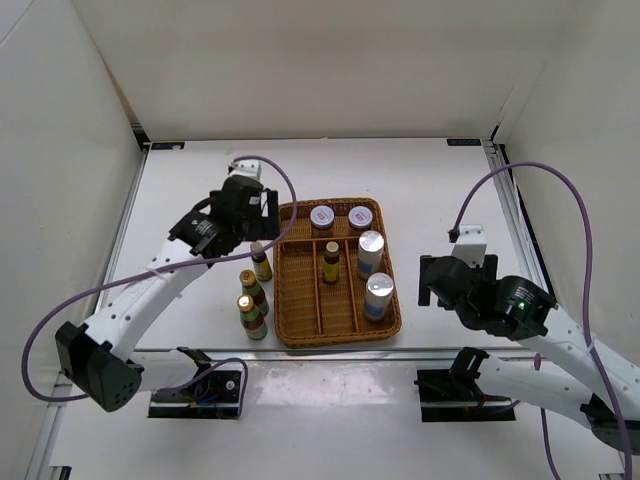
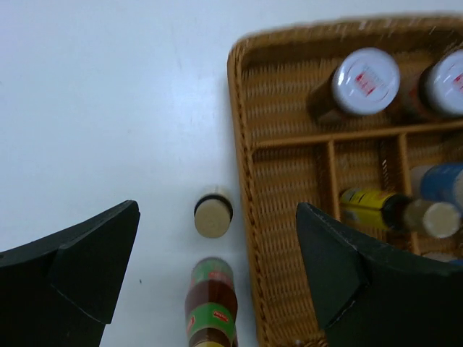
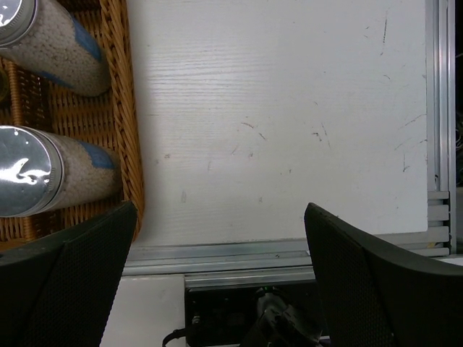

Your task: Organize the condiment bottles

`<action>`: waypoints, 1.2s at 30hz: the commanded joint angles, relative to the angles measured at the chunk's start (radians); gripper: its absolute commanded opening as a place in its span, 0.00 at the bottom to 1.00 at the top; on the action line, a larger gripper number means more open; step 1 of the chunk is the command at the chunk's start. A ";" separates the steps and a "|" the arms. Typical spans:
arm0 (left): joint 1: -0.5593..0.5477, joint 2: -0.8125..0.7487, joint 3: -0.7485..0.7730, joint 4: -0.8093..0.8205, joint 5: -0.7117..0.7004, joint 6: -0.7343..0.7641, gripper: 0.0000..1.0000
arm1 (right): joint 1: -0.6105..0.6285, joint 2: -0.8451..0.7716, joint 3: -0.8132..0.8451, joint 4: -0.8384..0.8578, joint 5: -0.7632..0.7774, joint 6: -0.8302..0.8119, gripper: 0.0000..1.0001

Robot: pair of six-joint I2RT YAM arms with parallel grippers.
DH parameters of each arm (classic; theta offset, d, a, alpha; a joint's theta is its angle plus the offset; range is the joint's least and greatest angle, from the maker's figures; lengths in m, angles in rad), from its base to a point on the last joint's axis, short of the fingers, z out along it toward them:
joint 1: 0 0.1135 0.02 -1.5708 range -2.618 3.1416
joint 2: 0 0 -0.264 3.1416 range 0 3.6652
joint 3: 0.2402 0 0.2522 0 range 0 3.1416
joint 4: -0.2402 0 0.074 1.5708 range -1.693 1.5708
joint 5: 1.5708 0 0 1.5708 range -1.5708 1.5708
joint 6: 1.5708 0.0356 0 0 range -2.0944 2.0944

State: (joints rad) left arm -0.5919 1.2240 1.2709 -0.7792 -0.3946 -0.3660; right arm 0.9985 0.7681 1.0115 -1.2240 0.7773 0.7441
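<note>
The left arm reaches in a long bend from the near-left corner toward the desk's middle, wrist turned down. The left claw (image 2: 217, 210) hangs with its black fingers (image 2: 79, 275) wide apart, gripping nothing, over a dark bottle (image 1: 262, 262) that stands just beside the tray's (image 1: 290, 330) left rim. A second dark bottle (image 1: 249, 284) and a third dark bottle (image 1: 250, 312) stand in line from it toward the near edge, gold caps up. A fourth dark bottle (image 1: 331, 260) is in the tray's middle lane. Two purple-lidded jars (image 1: 321, 216) sit side by side in the tray's far section, and two silver-capped bottles (image 1: 371, 245) stand one behind the other in its right lane.

The right arm is folded low at the near-right. The right claw (image 3: 221, 210) has its fingers apart and grips nothing, above the bare desk (image 3: 289, 108) between the tray's right rim and the right edge, close to the near edge.

White desk lies open left of the bottle row, beyond the tray and to its right.

The tray is brown woven wicker with thin dividers. The desk is matte white and faintly scratched, with a metal rail (image 3: 275, 253) along its near edge. The silver-capped bottles show pale grainy fill and blue labels.
</note>
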 commanded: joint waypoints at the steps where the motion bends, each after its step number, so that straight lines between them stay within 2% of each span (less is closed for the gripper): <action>1: 0.006 0.009 -0.066 -0.063 0.080 -0.051 1.00 | -0.001 0.016 -0.001 0.024 -0.004 -0.022 1.00; 13: 0.061 0.066 -0.156 -0.012 0.151 -0.056 0.97 | -0.001 0.007 -0.010 0.034 -0.013 -0.022 1.00; 15: 0.075 0.077 -0.165 0.026 0.163 -0.031 0.93 | -0.001 -0.003 -0.010 0.034 -0.013 -0.022 1.00; 19: 0.105 0.110 -0.165 0.058 0.198 -0.007 0.77 | -0.001 -0.003 -0.010 0.034 -0.013 -0.022 1.00; 21: 0.115 0.123 -0.154 0.058 0.211 0.013 0.74 | -0.001 -0.003 -0.010 0.034 -0.013 -0.022 1.00; 22: 0.115 0.134 -0.154 0.058 0.220 0.013 0.70 | -0.001 -0.003 -0.010 0.034 -0.013 -0.022 1.00; 28: 0.115 0.143 -0.133 0.067 0.231 0.041 0.67 | -0.001 -0.003 -0.010 0.034 -0.004 -0.022 1.00; 31: 0.124 0.143 -0.111 0.067 0.231 0.064 0.53 | -0.001 -0.003 -0.010 0.034 -0.004 -0.022 1.00; 32: 0.124 0.143 -0.102 0.067 0.231 0.076 0.44 | -0.001 -0.003 -0.010 0.034 -0.004 -0.022 1.00; 36: 0.124 0.132 -0.042 0.067 0.189 0.099 0.20 | -0.001 -0.003 -0.010 0.034 -0.004 -0.022 1.00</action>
State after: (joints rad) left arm -0.4732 1.3823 1.1454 -0.7418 -0.1841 -0.2962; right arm 0.9985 0.7776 1.0031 -1.2026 0.7559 0.7254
